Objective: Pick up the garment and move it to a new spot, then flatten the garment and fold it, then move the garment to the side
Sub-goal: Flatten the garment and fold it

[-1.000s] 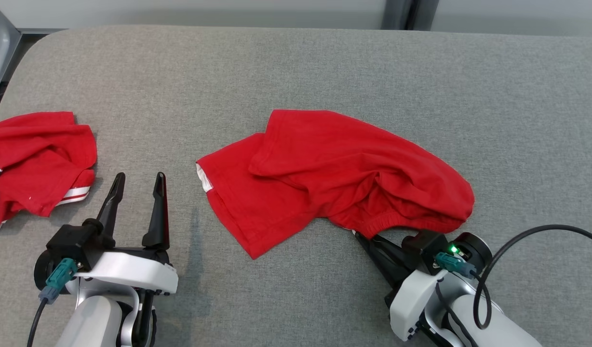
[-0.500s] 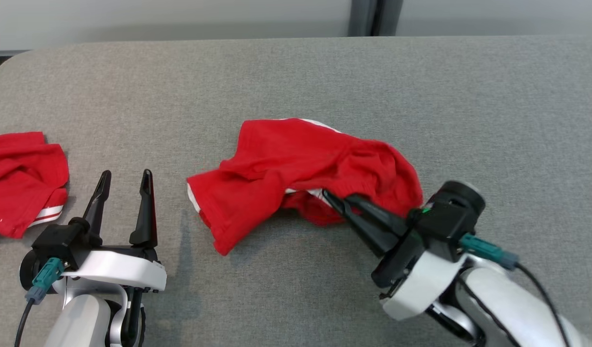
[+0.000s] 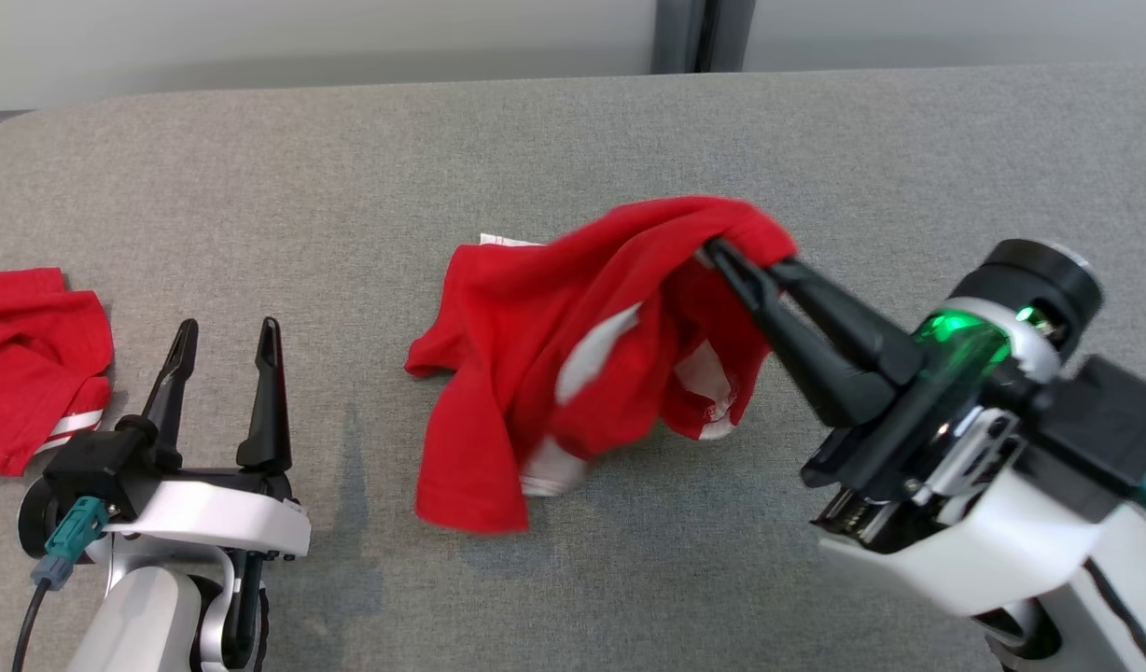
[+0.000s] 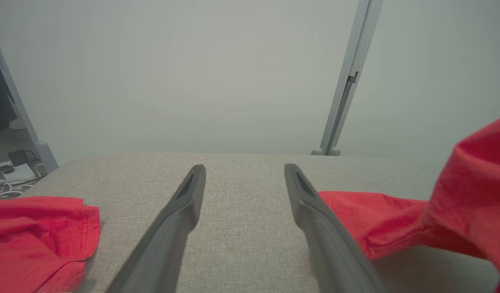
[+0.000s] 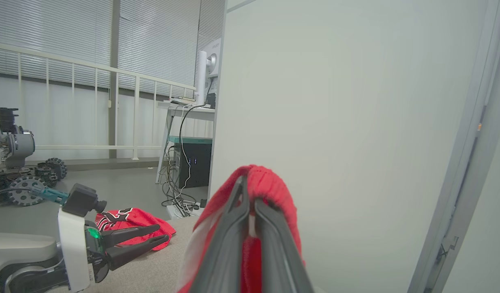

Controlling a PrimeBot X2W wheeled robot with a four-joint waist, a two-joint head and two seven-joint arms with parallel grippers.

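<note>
At right gripper, garment pinched; hangs down-left

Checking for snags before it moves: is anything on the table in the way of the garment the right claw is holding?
Nothing visible. The right claw grips the garment, with bare table around it. The left claw and another red cloth lie off to the left.

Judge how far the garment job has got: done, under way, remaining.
Done: the right gripper is shut on the garment. Under way: the pick-up, one end raised, the rest on the table. Remaining: relocating, flattening, folding, moving aside. The left gripper is open.
</note>
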